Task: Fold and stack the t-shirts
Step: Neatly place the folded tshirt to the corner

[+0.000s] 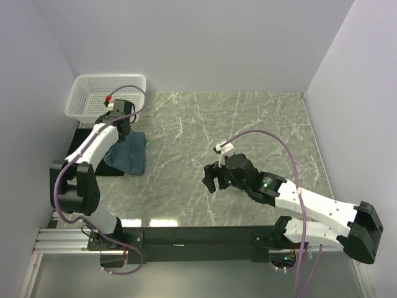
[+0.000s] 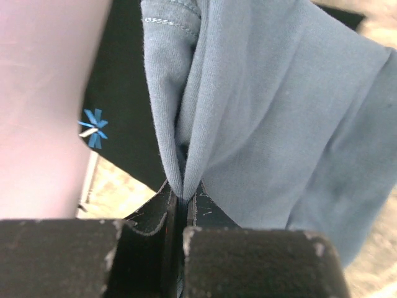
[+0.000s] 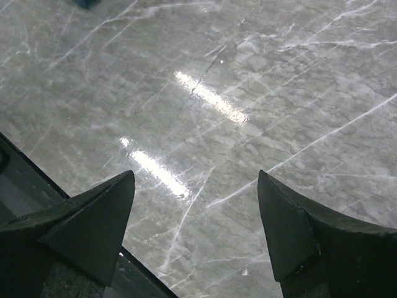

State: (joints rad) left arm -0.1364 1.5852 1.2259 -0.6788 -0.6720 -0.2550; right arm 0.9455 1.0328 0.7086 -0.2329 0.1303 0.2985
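The slate-blue t-shirt (image 1: pixel 128 155) lies folded at the table's left side, and one end rises to my left gripper (image 1: pixel 124 128). In the left wrist view that gripper (image 2: pixel 182 197) is shut on a fold of the slate-blue t-shirt (image 2: pixel 279 112), which hangs from the jaws. Under it lies the black t-shirt (image 1: pixel 82 135), flat on the table, with its light-blue starburst print (image 2: pixel 93 128) showing. My right gripper (image 1: pixel 214 177) hovers over the middle of the table, well away from both shirts. Its fingers are spread in the right wrist view (image 3: pixel 195 186), with only marble between them.
A white lattice basket (image 1: pixel 93 93) stands at the back left corner, just behind the left gripper. White walls close the table on the left, back and right. The grey marble tabletop (image 1: pixel 248 124) lies bare between the arms. A black rail (image 1: pixel 186 236) runs along the near edge.
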